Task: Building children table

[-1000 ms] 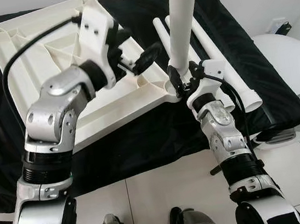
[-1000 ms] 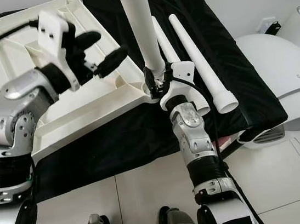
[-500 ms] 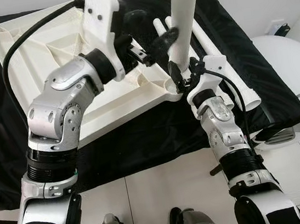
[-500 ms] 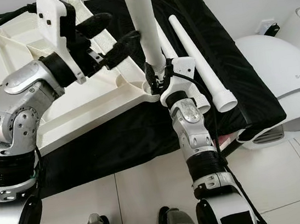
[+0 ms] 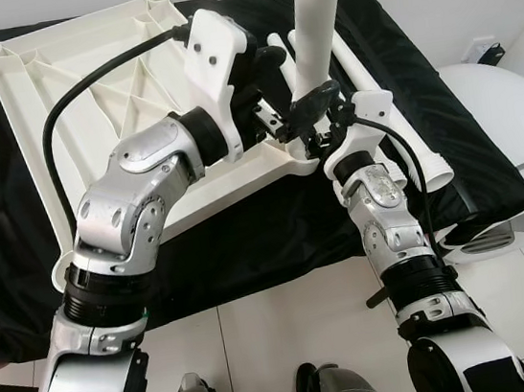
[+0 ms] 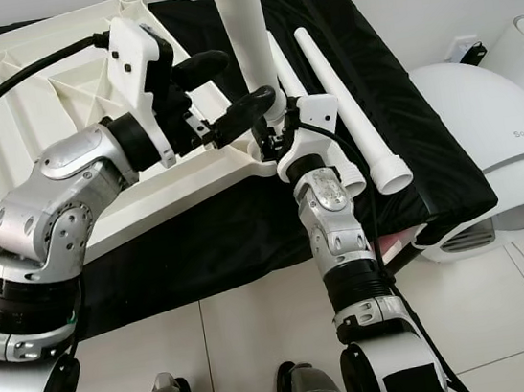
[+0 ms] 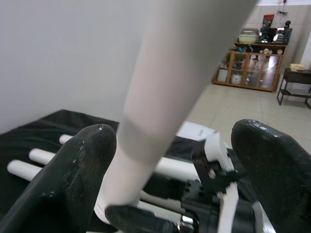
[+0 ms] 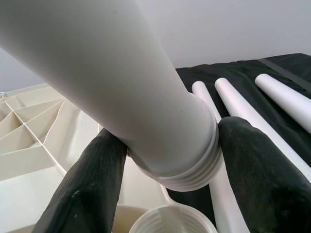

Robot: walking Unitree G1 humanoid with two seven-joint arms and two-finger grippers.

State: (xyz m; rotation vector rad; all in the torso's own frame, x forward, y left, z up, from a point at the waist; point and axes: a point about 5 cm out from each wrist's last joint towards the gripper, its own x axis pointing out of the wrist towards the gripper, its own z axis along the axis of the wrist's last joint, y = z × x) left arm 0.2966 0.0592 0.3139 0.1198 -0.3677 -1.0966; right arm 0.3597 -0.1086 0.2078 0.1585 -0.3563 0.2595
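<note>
The white tabletop (image 5: 65, 96) lay upside down on the black-covered worktop (image 5: 2, 278), ribs showing. The left end effector (image 5: 291, 86) reached over it with fingers spread wide — released, one on either side of the upright leg (image 5: 317, 24). The right end effector (image 8: 165, 160) was clenched on that leg's threaded end, just above the corner socket (image 8: 170, 223). At three o'clock, spare legs (image 5: 410, 143) lay side by side.

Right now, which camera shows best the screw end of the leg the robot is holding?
The right wrist view: the leg's threaded end sits between the right tool fingers, just above the tabletop's socket. In the eye views the tools hide it. The left wrist view shows the leg's shaft.
</note>
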